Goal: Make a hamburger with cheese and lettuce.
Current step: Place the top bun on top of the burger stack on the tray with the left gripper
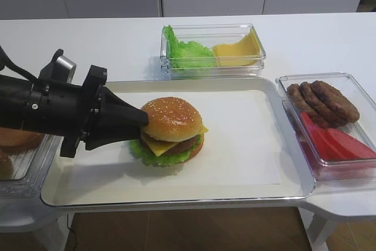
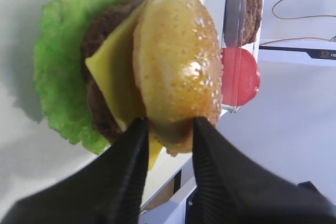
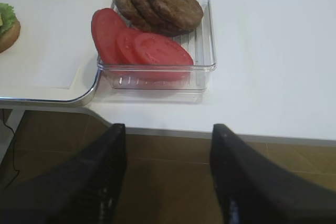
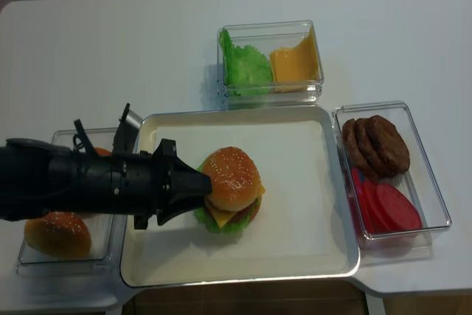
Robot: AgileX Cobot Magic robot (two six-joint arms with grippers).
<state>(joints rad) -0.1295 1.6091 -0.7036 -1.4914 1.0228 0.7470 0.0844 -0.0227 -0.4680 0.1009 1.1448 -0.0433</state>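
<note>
Left gripper (image 2: 167, 129): we see its two black fingers (image 2: 122, 171) clamped on the near edge of the sesame bun top (image 2: 178, 72), one on each side.
Bun top: it sits on the hamburger (image 1: 170, 131), tilted, with the gripped edge raised off the cheese in the high views.
Cheese (image 2: 118, 74): a flat yellow square directly under the bun top, one corner jutting past the patty.
Patty (image 2: 102, 30): brown, beneath the cheese.
Lettuce (image 2: 60, 61): a ruffled green ring under the patty, wider than it.
Hamburger position: we find it near the middle of the tray (image 1: 282, 186), on the white paper liner (image 1: 247, 145).
Left arm (image 1: 41, 110): it reaches in from the left edge, over a clear box of buns (image 4: 59, 234).
Right gripper (image 3: 168, 182): its fingers stand apart with nothing between them, off the table's front edge.
Right box (image 3: 205, 61): a clear box just beside the tray, holding brown patties (image 3: 163, 1) and red tomato slices (image 3: 142, 45).
Rear box (image 1: 258, 57): a clear box behind the tray, holding loose green leaves (image 1: 185, 51) and yellow slices (image 1: 238, 51).
Table (image 1: 106, 39): white.
</note>
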